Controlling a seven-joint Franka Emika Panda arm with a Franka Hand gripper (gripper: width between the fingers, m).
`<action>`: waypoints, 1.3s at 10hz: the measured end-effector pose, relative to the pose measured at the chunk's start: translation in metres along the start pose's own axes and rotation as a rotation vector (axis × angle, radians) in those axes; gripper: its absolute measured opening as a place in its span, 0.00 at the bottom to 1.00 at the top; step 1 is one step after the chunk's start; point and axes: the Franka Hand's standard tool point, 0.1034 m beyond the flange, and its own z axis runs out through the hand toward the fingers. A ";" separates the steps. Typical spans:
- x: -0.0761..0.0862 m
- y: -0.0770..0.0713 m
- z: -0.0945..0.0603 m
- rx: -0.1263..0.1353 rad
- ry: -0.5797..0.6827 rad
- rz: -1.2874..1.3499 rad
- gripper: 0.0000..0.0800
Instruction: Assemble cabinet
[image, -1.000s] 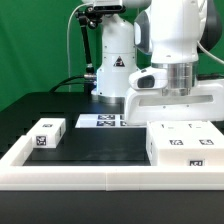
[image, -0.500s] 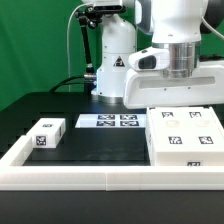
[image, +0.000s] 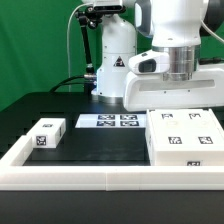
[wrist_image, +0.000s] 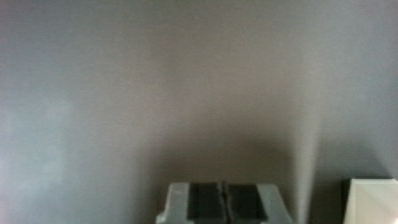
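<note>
The cabinet (image: 186, 142) is a large white boxy body with black-and-white tags on its top and front, lying at the exterior view's right on the black table. My gripper (image: 178, 104) hangs right behind and above its far edge, and the fingertips are hidden there. In the wrist view the gripper (wrist_image: 217, 205) shows two grey fingers (wrist_image: 187, 205) pressed together with only a thin dark line between them and nothing in them. The surface behind them is a blurred grey. A white edge (wrist_image: 375, 202) shows beside the fingers.
A small white tagged block (image: 46, 133) lies at the exterior view's left. The marker board (image: 108, 121) lies flat at the back middle. A low white rim (image: 100, 176) borders the table's front and sides. The robot's base (image: 112, 62) stands behind.
Over the last second my hand rose a little, uncovering more of the cabinet's tagged top. Since half a second ago hardly anything has moved.
</note>
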 end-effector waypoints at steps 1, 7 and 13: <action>0.002 -0.001 -0.008 -0.001 -0.004 -0.001 0.00; 0.008 -0.003 -0.032 -0.006 -0.030 -0.006 0.00; 0.014 -0.002 -0.057 -0.010 -0.038 -0.006 0.00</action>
